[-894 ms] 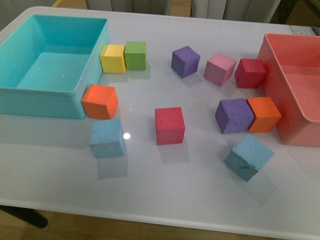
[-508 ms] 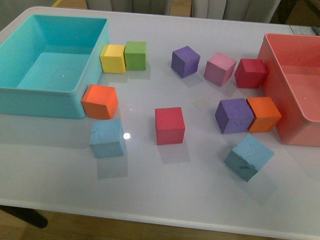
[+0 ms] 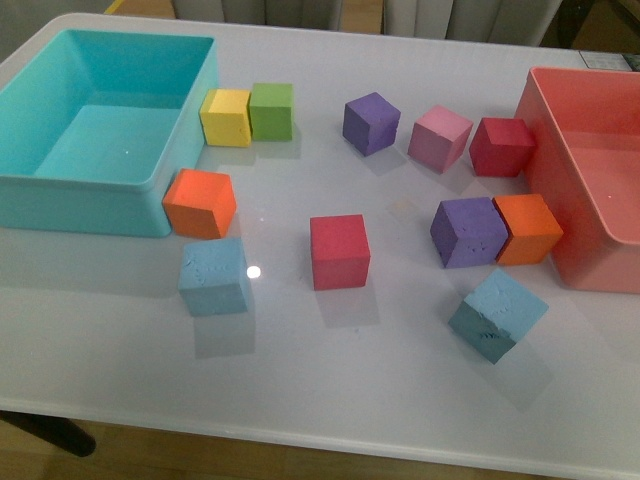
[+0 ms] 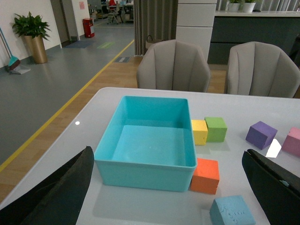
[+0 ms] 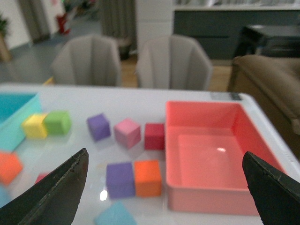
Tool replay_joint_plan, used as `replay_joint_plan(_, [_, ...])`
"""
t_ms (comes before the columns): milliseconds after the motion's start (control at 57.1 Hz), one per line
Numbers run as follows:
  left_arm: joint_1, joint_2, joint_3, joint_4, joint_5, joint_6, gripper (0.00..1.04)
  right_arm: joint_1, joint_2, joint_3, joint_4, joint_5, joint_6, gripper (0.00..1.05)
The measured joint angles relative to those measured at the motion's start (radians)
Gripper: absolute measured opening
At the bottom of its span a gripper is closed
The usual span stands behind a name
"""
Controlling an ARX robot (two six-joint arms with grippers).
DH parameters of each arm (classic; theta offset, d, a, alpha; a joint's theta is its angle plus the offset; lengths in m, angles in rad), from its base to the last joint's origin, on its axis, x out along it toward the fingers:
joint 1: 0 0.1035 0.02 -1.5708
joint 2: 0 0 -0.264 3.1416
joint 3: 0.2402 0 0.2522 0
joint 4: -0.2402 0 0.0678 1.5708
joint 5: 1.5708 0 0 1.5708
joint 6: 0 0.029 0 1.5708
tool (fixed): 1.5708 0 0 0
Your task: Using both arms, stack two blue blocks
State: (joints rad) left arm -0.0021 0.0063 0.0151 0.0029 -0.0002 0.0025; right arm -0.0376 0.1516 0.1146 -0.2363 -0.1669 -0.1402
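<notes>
One blue block lies on the white table at front left, just in front of an orange cube. It also shows in the left wrist view. The other blue block lies turned at front right, in front of a purple cube. Its top shows in the right wrist view. Neither arm shows in the front view. My left gripper is open and empty, high above the table. My right gripper is open and empty, also high.
A teal bin stands at back left with yellow and green cubes beside it. A pink bin stands at right. A red cube lies mid-table. Purple, pink, dark red and orange cubes lie behind.
</notes>
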Motion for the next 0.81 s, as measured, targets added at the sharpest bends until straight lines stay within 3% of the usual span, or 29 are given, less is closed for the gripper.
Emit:
replay_joint_plan(53, [0.000,0.000,0.000,0.000,0.000,0.000,0.96,0.001,0.154,0.058,-0.093,-0.065,-0.101,0.96])
replay_joint_plan(105, [0.000,0.000,0.000,0.000,0.000,0.000,0.96,0.017,0.285,0.073,-0.058,-0.065,-0.177,0.96])
replay_joint_plan(315, [0.000,0.000,0.000,0.000,0.000,0.000,0.96,0.092,0.875,0.133,0.423,0.010,-0.362,0.96])
replay_joint_plan(438, [0.000,0.000,0.000,0.000,0.000,0.000,0.96,0.131,1.226,0.230,0.606,0.016,-0.402,0.96])
replay_joint_plan(806, [0.000,0.000,0.000,0.000,0.000,0.000,0.96,0.229,1.772,0.467,0.638,0.059,-0.406,0.96])
